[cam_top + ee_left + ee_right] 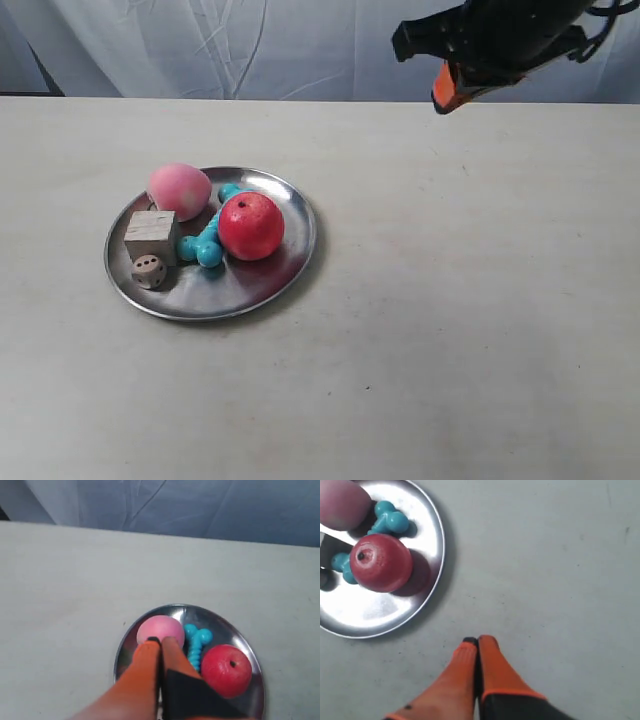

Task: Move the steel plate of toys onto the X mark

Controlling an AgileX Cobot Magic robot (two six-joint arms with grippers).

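- Left wrist view: the orange fingers of the left gripper (pixel 160 641) are seen pressed together, with nothing between them; their tips line up with the near edge of the round pink peach (pixel 160 630)
- In the right wrist view the orange fingers of the right gripper (pixel 477 641) are likewise closed against each other, nothing is held, and they are placed over bare pale grey tabletop (pixel 560 580), apart from the plate's rim
- In the exterior view the arm at the exterior view's right (pixel 452 88) is raised high at the far edge of the table, well apart from the plate, in front of a white cloth backdrop (pixel 250 50)
- The round, shallow, shiny steel plate (pixel 255 285) lies flat on the tabletop at the exterior view's left of centre
- All five toys are contained in it: the peach at the far side, a red apple (pixel 251 226) at the exterior view's right, a plain wooden cube (pixel 151 236) at the left, and a small wooden die (pixel 149 271) with dark pips just in front of the cube
- A teal bone (pixel 207 240) lies between the cube and the apple; its long axis runs diagonally from the near left to the far right, one knobbed end by the cube and the other behind the apple
- The apple's dark stem dimple is turned upward
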